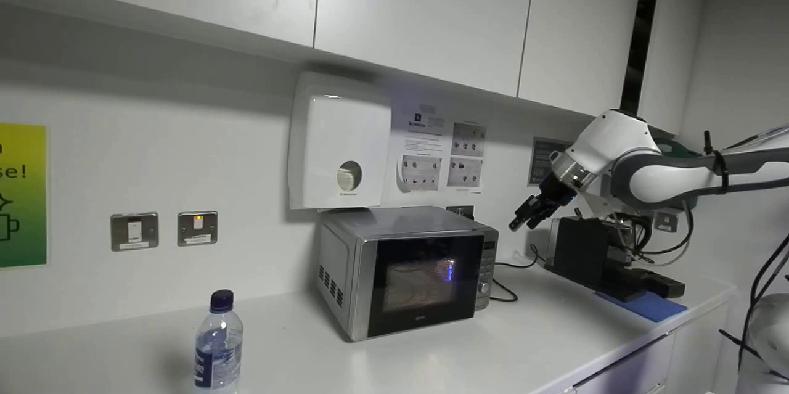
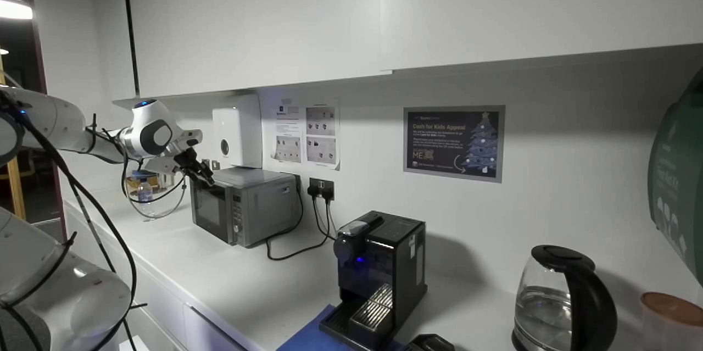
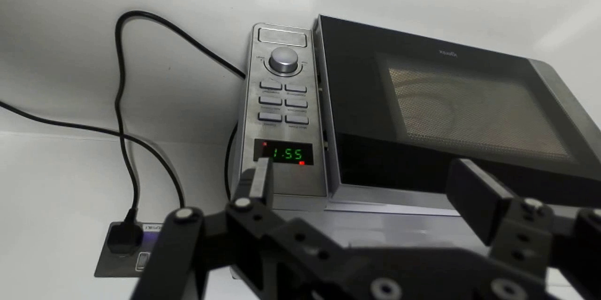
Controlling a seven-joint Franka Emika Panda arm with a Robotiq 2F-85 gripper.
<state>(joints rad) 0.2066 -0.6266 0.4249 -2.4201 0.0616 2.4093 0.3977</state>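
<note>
Hovering claw (image 3: 360, 175): one, released, its two fingers (image 3: 259, 180) spread with nothing gripped; I have it near the microwave (image 1: 407, 277), apart from it.
Microwave: one, standing by the back edge of the worktop (image 1: 530, 320), the nearest thing to my claw.
Step at the microwave front: I read it as lining up, with no contact made yet.
Closing in on the door (image 3: 450, 103): I judge that any nearer move calls for a slow approach and a check of the fingers against the door's top; I can't tell from my screens whether it is fully latched.
Panel (image 3: 283, 111): one lit display (image 3: 287, 153), one knob (image 3: 283, 59), six small buttons (image 3: 296, 103).
Front edge: one blue mat (image 2: 310, 332), partly under one coffee machine (image 2: 384, 255).
Back edge, past the coffee machine: one kettle (image 2: 565, 301), one lidded tub (image 2: 678, 334).
Far stretch: one capped bottle (image 1: 219, 344), upright; the microwave stands between it and the coffee machine.
Above the back edge: two plugs (image 2: 328, 194) in one socket (image 2: 321, 181), two switches (image 1: 197, 227), one white towel dispenser (image 1: 345, 135).
</note>
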